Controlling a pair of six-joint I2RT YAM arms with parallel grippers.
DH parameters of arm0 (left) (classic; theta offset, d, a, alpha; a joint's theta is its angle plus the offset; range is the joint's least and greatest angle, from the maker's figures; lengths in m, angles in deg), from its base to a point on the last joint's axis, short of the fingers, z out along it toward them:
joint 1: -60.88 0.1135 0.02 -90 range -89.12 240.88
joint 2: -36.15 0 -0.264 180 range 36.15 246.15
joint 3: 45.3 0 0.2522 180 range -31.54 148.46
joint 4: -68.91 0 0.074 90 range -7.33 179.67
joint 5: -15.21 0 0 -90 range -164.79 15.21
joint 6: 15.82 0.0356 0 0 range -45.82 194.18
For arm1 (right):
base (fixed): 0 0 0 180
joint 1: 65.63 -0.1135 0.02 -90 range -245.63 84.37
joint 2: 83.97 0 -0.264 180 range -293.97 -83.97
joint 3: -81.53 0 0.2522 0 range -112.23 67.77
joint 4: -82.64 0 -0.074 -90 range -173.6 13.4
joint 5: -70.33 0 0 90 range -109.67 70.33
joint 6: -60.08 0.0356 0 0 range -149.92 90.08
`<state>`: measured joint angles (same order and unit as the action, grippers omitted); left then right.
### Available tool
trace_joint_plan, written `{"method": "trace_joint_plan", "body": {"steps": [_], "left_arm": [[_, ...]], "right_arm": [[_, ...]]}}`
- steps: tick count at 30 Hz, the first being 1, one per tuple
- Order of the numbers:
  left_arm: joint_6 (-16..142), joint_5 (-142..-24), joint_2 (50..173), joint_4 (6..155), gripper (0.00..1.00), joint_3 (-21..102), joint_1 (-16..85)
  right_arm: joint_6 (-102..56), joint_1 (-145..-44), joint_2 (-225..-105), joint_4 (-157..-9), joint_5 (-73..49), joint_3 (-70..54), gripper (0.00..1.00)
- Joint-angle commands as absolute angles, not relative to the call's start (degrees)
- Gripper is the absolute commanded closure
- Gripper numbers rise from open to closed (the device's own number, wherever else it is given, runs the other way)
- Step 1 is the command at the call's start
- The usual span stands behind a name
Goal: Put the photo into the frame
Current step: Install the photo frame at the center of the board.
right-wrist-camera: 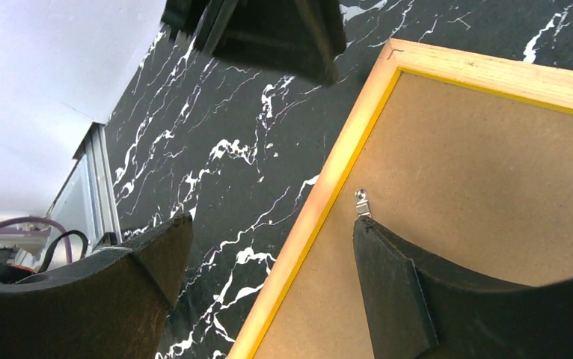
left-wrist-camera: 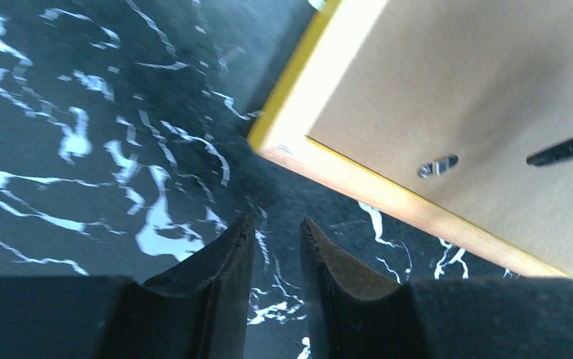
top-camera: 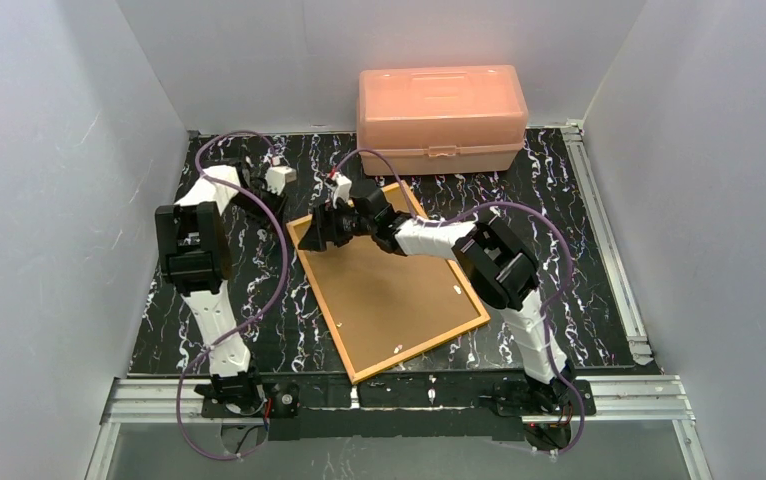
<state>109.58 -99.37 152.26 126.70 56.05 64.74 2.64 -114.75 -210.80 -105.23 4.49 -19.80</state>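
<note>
Left wrist view shows my left gripper (left-wrist-camera: 277, 224) low over the black marbled table (left-wrist-camera: 81, 134). Its fingers are drawn nearly together, with a thin gap and nothing between them, and they sit near a corner of the frame (left-wrist-camera: 388, 90).

The frame lies face down with its brown fibreboard back up, skewed across the middle of the table, and its yellow border rests flat on the surface.

Further right, my right gripper (right-wrist-camera: 272, 224) stands wide and empty, straddling the frame's long edge. One finger is over bare table and the other is over the backing, just below a small metal clip (right-wrist-camera: 361, 202).

The photo I cannot find in any view.

I judge the frame stiff but thin and fairly light, with a pane underneath that could crack if I lever it carelessly. It offers little to grab while it lies flat, so the wooden border is the place to pinch. The clip looks tiny and slick, so I would nudge it with one fingertip rather than try to grip it.
</note>
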Motion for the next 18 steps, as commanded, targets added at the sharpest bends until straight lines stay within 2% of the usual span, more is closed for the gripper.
{"method": "trace_joint_plan", "body": {"steps": [1,8,14,18], "left_arm": [[107.85,-106.01,155.17,130.80,0.72,63.20,66.30],[109.70,-105.71,160.80,132.77,0.48,70.82,65.82],[104.52,-109.70,164.38,133.95,0.44,75.08,65.65],[102.50,-110.47,166.10,134.43,0.54,76.20,65.46]], "right_arm": [[2.20,-113.72,-207.84,-111.03,6.25,-16.87,0.14],[4.59,-113.17,-202.22,-115.57,6.74,-8.58,0.14],[4.43,-112.59,-197.96,-116.91,6.48,-3.64,0.13],[2.48,-112.05,-197.45,-115.81,6.62,-3.52,0.13]]}}
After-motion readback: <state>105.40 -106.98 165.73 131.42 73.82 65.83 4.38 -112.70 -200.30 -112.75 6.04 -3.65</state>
